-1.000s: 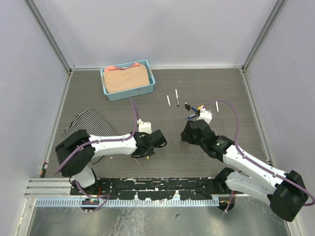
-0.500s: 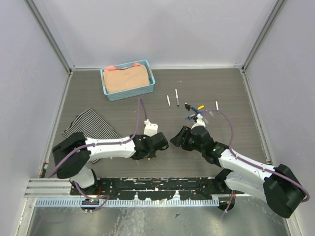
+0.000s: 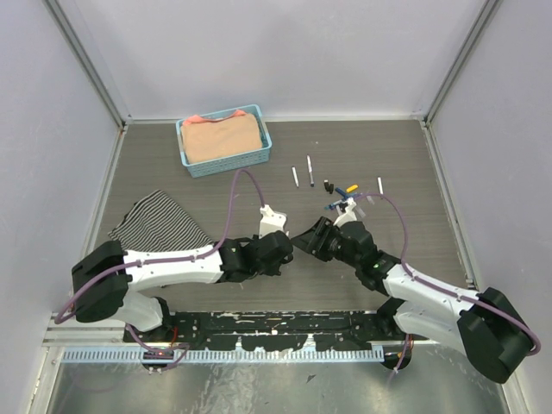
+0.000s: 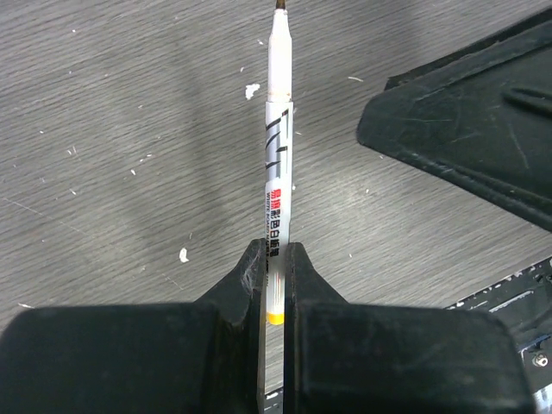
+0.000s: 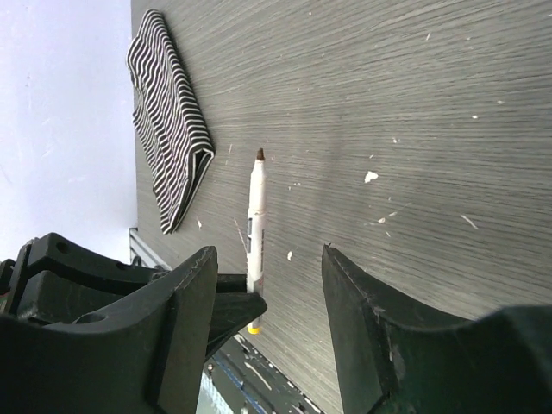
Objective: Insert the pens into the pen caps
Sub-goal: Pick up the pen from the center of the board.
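In the top view, the left gripper (image 3: pixel 283 245) and the right gripper (image 3: pixel 309 239) meet nose to nose near the middle of the grey wood-grain table (image 3: pixel 172 172). What passes between them is too small to tell from up there. Three loose white pens (image 3: pixel 310 170) lie on the far half, two side by side and one apart to the right. Between them sits a cluster of small short pen caps (image 3: pixel 345 191), none of which visibly has a pen in it. A blue plastic basket (image 3: pixel 197 164) filled with peach cloth and a folded black-and-white striped cloth (image 3: pixel 159 224) lie off to the left, away from the work. In the left wrist view, the left gripper (image 4: pixel 272 259) is pinched narrow on the yellow-ended tail of a thin white pen (image 4: pixel 278 172). The pen's bare dark tip points away over the table, with a black finger of the right gripper just beside it. In the right wrist view, the right gripper (image 5: pixel 269 259) stands fairly wide with nothing between its fingers (image 5: pixel 358 293), and the same pen (image 5: pixel 254 216) pokes up in front of it, uncapped. As I judge it, one pen is picked up and presented, but no cap is in hand. Every capping seen here is yet to be done.
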{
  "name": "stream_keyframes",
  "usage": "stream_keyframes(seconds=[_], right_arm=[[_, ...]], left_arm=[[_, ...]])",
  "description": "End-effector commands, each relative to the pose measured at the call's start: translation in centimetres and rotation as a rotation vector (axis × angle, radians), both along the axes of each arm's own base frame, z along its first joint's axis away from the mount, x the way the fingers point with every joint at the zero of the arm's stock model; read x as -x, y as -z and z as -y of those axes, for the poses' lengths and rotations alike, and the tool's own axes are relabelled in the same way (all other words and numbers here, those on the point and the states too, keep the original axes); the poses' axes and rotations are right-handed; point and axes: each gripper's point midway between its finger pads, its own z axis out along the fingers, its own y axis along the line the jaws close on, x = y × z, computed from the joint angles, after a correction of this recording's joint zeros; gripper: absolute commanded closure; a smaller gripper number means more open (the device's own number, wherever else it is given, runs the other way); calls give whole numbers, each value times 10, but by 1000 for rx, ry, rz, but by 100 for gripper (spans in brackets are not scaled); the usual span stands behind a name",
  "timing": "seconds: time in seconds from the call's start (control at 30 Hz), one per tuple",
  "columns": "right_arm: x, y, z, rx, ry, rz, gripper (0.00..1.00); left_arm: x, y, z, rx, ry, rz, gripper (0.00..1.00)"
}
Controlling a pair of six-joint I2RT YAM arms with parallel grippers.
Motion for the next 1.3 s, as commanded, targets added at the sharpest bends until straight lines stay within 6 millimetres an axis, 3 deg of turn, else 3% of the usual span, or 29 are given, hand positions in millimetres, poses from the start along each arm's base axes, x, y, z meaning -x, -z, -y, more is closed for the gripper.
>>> stream_keyframes(seconds=[0.0,0.33,0.7,0.83,1.0,1.13,1.27], right_arm=[[-5,-25,-12,-76,-34,59,43],[-5,-17,-23,-81,-78,28,45],[-6,-20,-32,-117,-107,22,62],[-6,-19,-33,-128,-108,16,73],[-6,-22,-34,-149,-103,17,97],[-5,-30,-34,-168,-103,24,100],[-4,-38,-34,-179,-110,36,100]], left_arm=[[0,-12,11,43,44,34,95],[5,-18,21,76,74,43,94],[7,-15,22,67,93,41,93],[8,-16,23,71,98,42,93],[8,-18,22,75,111,52,69],[8,-19,20,83,105,59,48],[9,-16,21,82,106,48,51]])
